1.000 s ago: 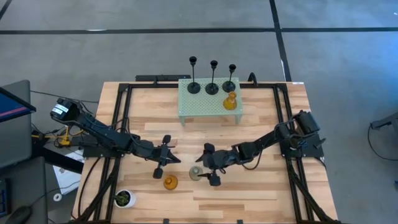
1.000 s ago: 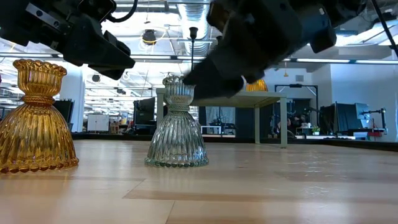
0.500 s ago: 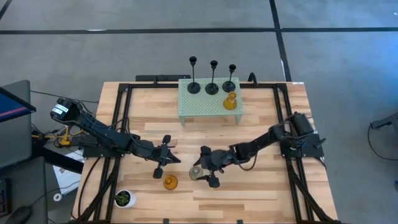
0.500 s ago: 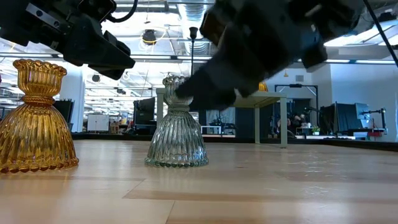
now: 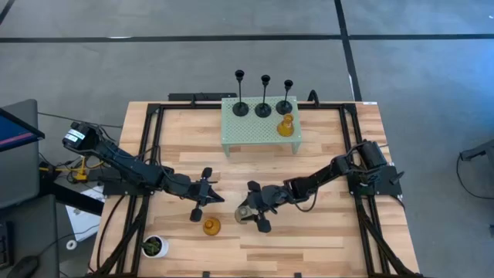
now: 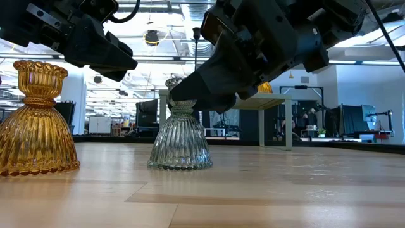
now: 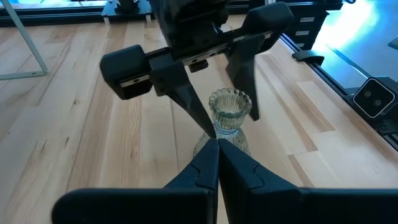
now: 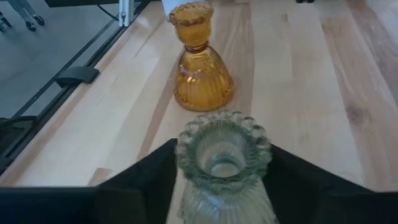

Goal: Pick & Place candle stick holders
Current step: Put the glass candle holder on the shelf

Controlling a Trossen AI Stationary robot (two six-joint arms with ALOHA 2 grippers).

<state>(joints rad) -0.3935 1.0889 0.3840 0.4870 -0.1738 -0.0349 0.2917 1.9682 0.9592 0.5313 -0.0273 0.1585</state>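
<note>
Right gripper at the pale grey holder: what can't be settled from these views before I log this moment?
- Contact: in the right wrist view the right gripper has a finger on each side of the pale grey holder, whose cup hides the neck.
- Low view: the gripper body covers that neck.
- High view: the grey holder is too small to judge.
- Lift: no view shows it off the table.

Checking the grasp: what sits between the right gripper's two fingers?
The pale grey holder: its neck stands between the right gripper fingers, shown in the right wrist view.
</note>
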